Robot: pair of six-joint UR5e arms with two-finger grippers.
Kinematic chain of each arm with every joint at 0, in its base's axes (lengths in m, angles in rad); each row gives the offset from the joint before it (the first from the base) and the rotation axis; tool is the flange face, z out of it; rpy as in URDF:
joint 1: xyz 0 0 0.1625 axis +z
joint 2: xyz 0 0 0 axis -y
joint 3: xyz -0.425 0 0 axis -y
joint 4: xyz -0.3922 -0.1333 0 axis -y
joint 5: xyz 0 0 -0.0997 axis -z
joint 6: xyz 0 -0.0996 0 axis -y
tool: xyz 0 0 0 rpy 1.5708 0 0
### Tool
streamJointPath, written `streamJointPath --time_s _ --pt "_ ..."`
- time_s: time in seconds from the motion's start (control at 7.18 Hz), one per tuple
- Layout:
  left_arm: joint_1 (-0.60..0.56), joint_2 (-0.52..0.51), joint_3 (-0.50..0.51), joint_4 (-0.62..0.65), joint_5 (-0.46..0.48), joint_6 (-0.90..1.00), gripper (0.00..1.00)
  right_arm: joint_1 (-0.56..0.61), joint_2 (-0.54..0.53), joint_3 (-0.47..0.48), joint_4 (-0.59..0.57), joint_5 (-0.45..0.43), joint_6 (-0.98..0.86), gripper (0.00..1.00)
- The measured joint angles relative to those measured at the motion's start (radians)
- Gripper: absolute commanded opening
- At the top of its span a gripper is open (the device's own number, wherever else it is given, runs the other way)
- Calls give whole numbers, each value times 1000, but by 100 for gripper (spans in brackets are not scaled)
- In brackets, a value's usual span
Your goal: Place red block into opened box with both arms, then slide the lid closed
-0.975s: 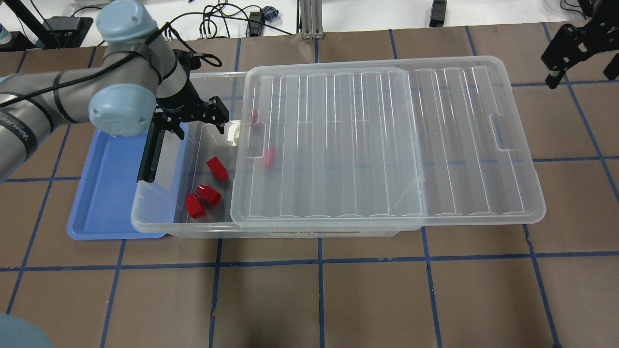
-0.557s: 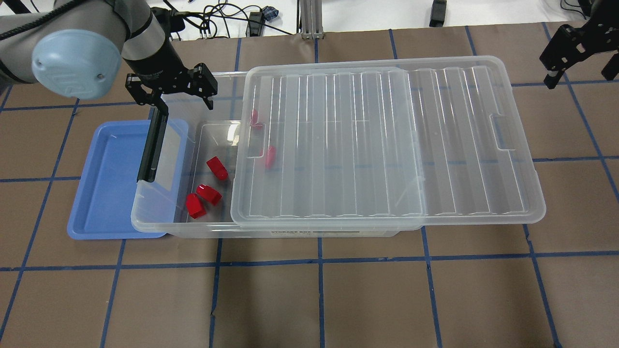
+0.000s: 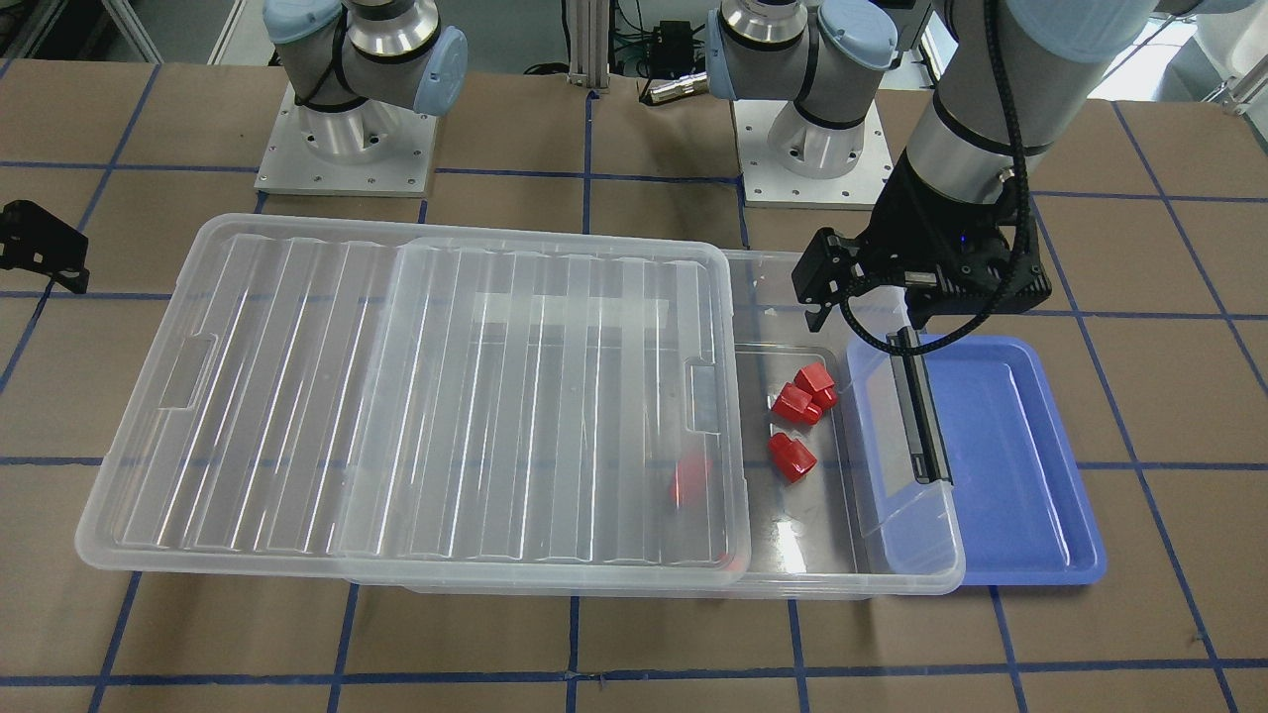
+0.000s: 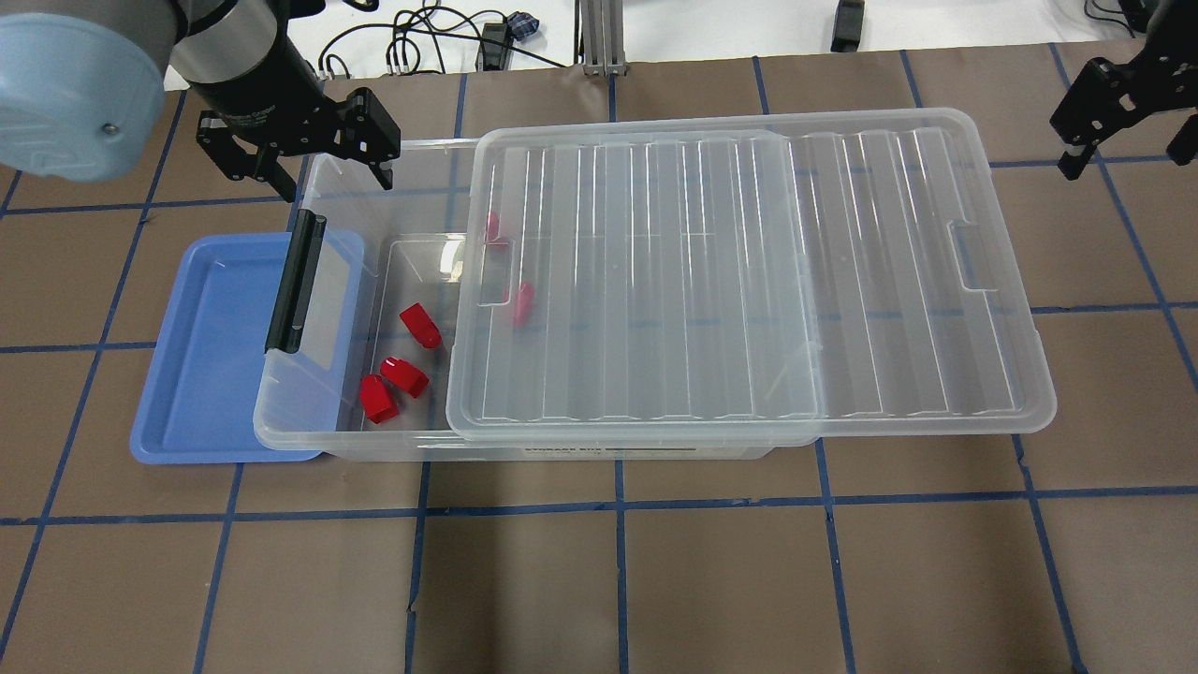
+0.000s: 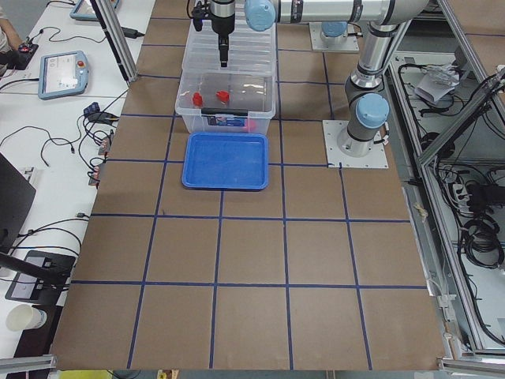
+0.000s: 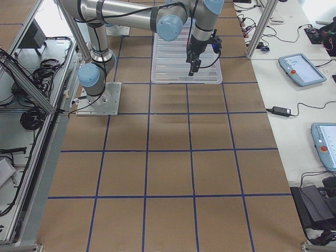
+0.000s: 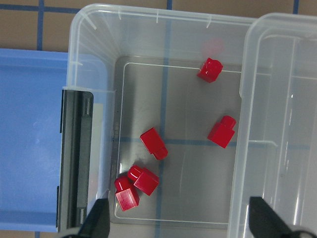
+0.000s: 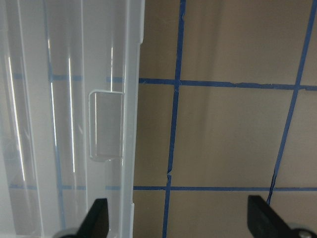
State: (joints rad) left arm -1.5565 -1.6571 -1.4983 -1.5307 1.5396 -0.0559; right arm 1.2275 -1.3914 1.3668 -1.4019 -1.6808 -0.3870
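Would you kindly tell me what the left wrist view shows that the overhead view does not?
Only the left wrist view shows all five red blocks unobscured. Only the overhead shows the whole lid, slid partly off the box, and the right gripper. Both show the box's open end, its black clip bar and the blue tray.

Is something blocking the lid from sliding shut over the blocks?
Nothing visible does. The red blocks lie low on the floor of the box, below the lid. The left gripper hangs open above the box's open end, apparently well above the lid.
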Motion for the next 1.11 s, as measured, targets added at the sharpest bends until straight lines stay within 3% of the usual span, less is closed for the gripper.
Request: streamJointPath --time_s 0.42,1.11 --pt "-2 50 82 -178 34 2 100 -12 39 37 -79 -2 -8 100" --pt "0 87 107 -183 87 16 100 -13 73 181 -305 -13 -13 100"
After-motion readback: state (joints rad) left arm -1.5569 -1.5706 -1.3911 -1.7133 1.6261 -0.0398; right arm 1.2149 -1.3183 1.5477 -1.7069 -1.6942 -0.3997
